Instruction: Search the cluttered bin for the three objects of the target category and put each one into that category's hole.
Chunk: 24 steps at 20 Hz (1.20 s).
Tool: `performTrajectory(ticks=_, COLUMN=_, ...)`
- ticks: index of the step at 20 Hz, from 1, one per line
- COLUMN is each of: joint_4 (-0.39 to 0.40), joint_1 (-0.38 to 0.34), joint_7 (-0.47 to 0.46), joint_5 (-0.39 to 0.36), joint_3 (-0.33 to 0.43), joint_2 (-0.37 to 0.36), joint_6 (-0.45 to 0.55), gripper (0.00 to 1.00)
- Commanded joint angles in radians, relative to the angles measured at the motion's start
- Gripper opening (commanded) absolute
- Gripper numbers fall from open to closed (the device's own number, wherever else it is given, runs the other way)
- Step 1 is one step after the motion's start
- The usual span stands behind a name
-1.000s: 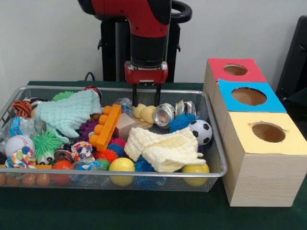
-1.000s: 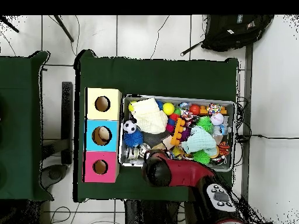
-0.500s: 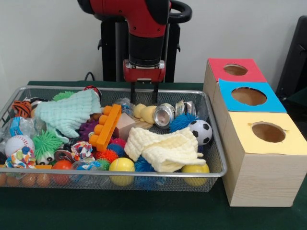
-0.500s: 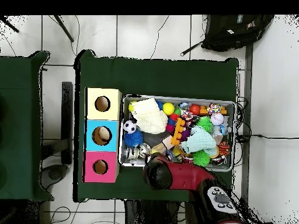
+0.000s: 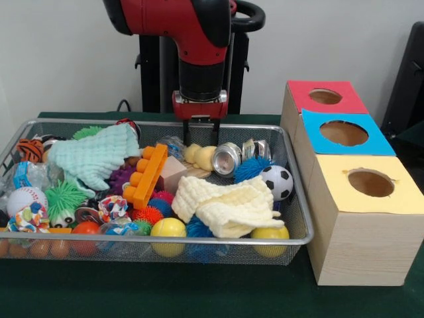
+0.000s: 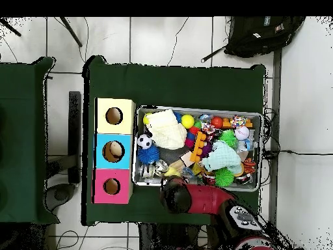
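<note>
Three boxes sit in a row beside the wire basket (image 5: 291, 199): red box (image 5: 323, 97) w/ hole, blue box (image 5: 341, 132) w/ hole, yellow box (image 5: 371, 189) w/ hole; overhead view shows the same row, all on the green table (image 5: 199, 291).

Gripper (image 5: 201, 129) hangs from the red arm (image 5: 179, 20) over the basket's far rim, above the yellow duck toy (image 5: 201, 156). Fingers sit spread open, nothing between them.

Basket is packed. Far side: silver can (image 5: 227, 158) on its side just beside the duck, 2nd can (image 5: 257, 149) next to it. Blue spiky ball (image 5: 250, 168) touches the soccer ball (image 5: 277, 181) near the box end. Pale yellow cloth (image 5: 228, 202) lies across the middle, mint cloth (image 5: 93, 154) toward the other end. Orange block (image 5: 146, 175) leans tilted between them, wooden block (image 5: 171, 173) right beside it. Front row: 2 yellow balls (image 5: 168, 230), one at each end of the yellow cloth, orange ball (image 5: 86, 232), baseball (image 5: 25, 199), green spiky ball (image 5: 65, 197). Target category not evident from the views.
</note>
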Motion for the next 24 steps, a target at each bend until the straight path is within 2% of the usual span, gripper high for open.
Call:
performTrajectory(ticks=1, joint_4=-0.060, joint_1=-0.053, joint_7=0.026, joint_5=-0.075, joint_3=0.139, joint_2=0.100, joint_6=-0.005, gripper=1.00)
performTrajectory(ticks=5, joint_4=-0.065, joint_1=-0.056, joint_7=-0.002, joint_5=-0.119, joint_3=0.164, joint_2=0.094, joint_6=-0.006, gripper=1.00)
performTrajectory(ticks=11, joint_4=-0.035, joint_1=-0.010, joint_7=0.049, joint_5=-0.166, joint_3=0.129, joint_2=0.046, joint_6=-0.074, gripper=1.00)
performTrajectory(ticks=19, joint_4=-0.008, joint_1=0.063, joint_7=0.113, joint_5=-0.162, joint_3=0.072, joint_2=-0.042, joint_6=-0.088, gripper=1.00)
performTrajectory(ticks=24, joint_4=-0.030, joint_1=0.116, joint_7=0.142, joint_5=-0.151, joint_3=0.018, joint_2=-0.051, joint_6=-0.118, gripper=1.00)
